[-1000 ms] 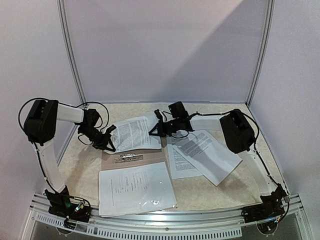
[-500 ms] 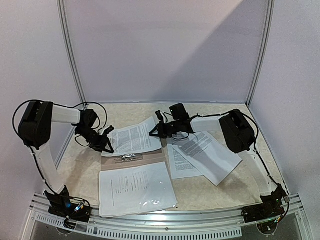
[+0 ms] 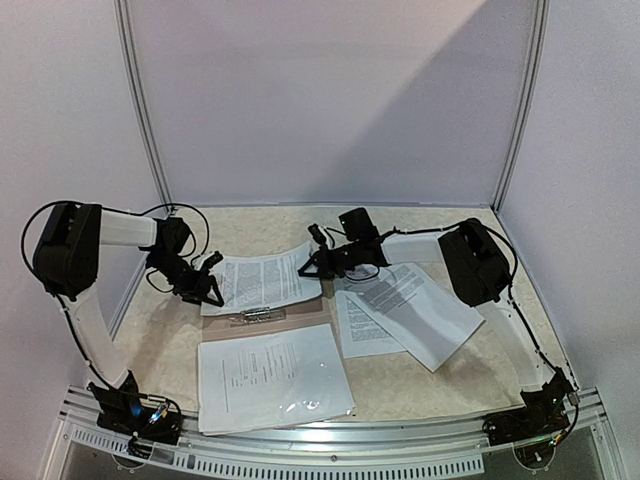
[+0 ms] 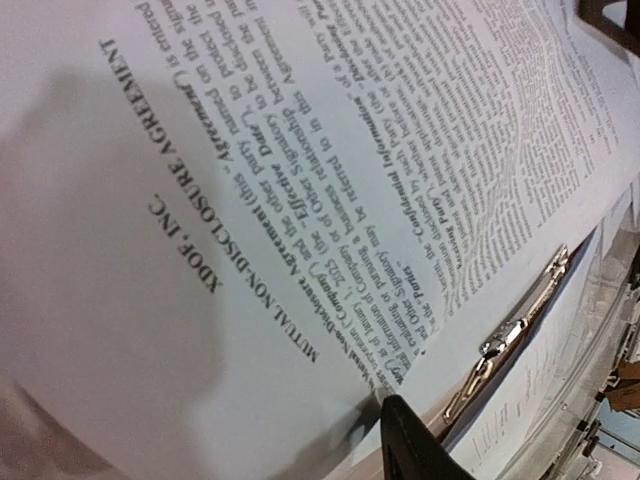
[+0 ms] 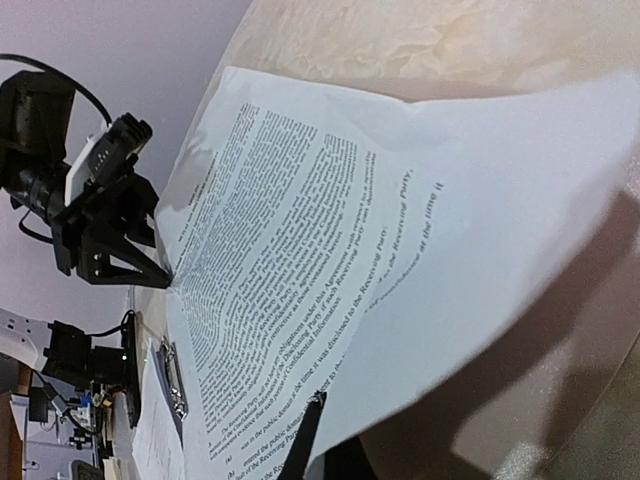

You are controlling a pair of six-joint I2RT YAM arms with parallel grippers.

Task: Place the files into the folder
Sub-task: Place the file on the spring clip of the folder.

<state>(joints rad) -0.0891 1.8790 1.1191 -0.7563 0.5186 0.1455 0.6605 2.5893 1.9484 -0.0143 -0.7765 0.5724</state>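
Observation:
One printed sheet of the files (image 3: 262, 280) slopes over the far part of the taupe folder (image 3: 300, 314), just behind its metal clip (image 3: 255, 316). My right gripper (image 3: 312, 263) is shut on the sheet's right edge, with one finger (image 5: 308, 425) lying over the paper (image 5: 330, 220). At the sheet's left edge my left gripper (image 3: 208, 283) stands open; a single finger (image 4: 398, 420) shows over the paper (image 4: 300, 150), next to the clip (image 4: 510, 330). A sleeved sheet (image 3: 272, 375) covers the folder's near part.
Two more printed sheets (image 3: 415, 305) overlap on the table to the right of the folder. Grey walls close in the back and both sides, and a metal rail (image 3: 330, 440) runs along the near edge by the arm bases.
The left gripper has opened and let go of the sheet's left edge, drawing slightly left. The sheet has sunk lower over the folder. The right gripper keeps its hold.

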